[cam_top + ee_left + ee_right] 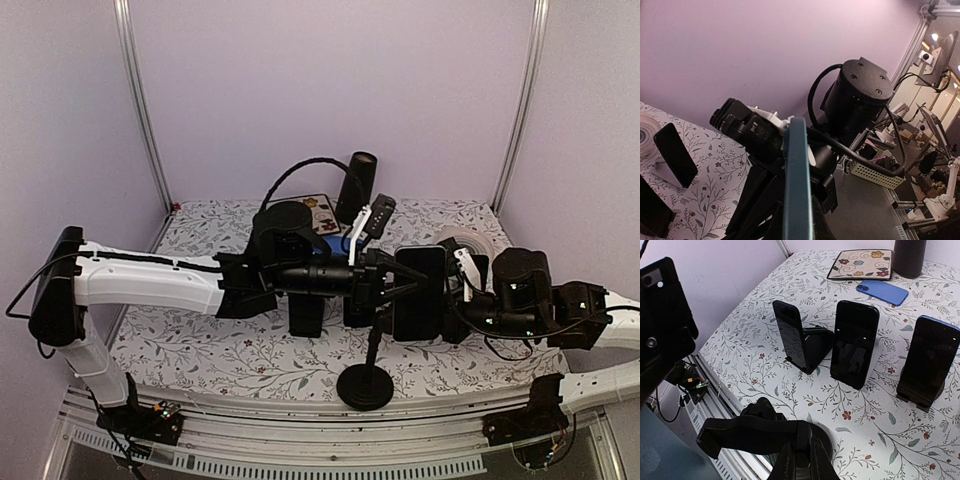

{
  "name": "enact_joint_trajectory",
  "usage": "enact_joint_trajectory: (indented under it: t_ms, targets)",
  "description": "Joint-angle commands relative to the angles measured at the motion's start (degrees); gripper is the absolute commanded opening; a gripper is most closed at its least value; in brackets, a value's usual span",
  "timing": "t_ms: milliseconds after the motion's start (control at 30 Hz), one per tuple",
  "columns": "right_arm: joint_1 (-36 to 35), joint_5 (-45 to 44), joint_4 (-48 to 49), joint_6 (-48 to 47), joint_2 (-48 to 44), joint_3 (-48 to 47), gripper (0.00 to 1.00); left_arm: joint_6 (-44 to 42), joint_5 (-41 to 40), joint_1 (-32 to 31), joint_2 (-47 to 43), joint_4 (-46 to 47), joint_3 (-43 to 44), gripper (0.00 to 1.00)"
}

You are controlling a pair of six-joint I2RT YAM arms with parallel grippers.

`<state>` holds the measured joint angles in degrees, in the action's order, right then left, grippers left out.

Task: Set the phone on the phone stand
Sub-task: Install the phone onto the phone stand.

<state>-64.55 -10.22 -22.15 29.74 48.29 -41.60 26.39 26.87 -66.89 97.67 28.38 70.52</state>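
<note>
The phone [799, 190] is teal and shows edge-on in the left wrist view, clamped between the jaws of my left gripper [796, 222]. From above it is a dark slab [420, 290] held above the table at the tip of the left arm. The phone stand [365, 385] has a round black base near the front edge and a thin stem rising towards the phone. My right gripper [802, 460] is shut on the stand's upper stem, just below its black cradle arm [750, 432]. The stand's base lies directly under those fingers.
Four dark phones lean on small stands [795, 335] [855, 342] [930, 360] on the floral table. Behind them lie a flat blue phone [882, 291], a flowered mat [860, 264] and a dark cylinder [358, 185]. A white tape roll [465, 245] sits at the back right.
</note>
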Motion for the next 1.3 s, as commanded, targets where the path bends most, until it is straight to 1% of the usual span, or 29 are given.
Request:
enact_joint_trajectory:
  t_ms: [0,133,600,1033,1267]
  targets:
    - [-0.4,2.9,8.2,-0.4,-3.2,-0.1,0.02,-0.4,4.3,-0.9,1.2,8.3,2.0,0.0]
    - [-0.4,4.6,10.1,-1.0,-4.6,0.7,0.02,0.0,5.8,-0.9,2.1,10.6,1.7,0.0]
    - [-0.4,9.1,14.2,-2.3,-6.5,2.3,0.02,1.3,6.7,-0.1,4.4,15.1,0.7,0.0]
    - [-0.4,9.2,15.1,-1.5,-7.3,2.7,0.02,4.1,7.1,2.0,5.0,21.6,-4.5,0.0]
    - [-0.4,6.5,13.5,-1.2,-7.1,2.7,0.02,3.6,4.8,2.4,4.2,21.7,-6.9,0.0]
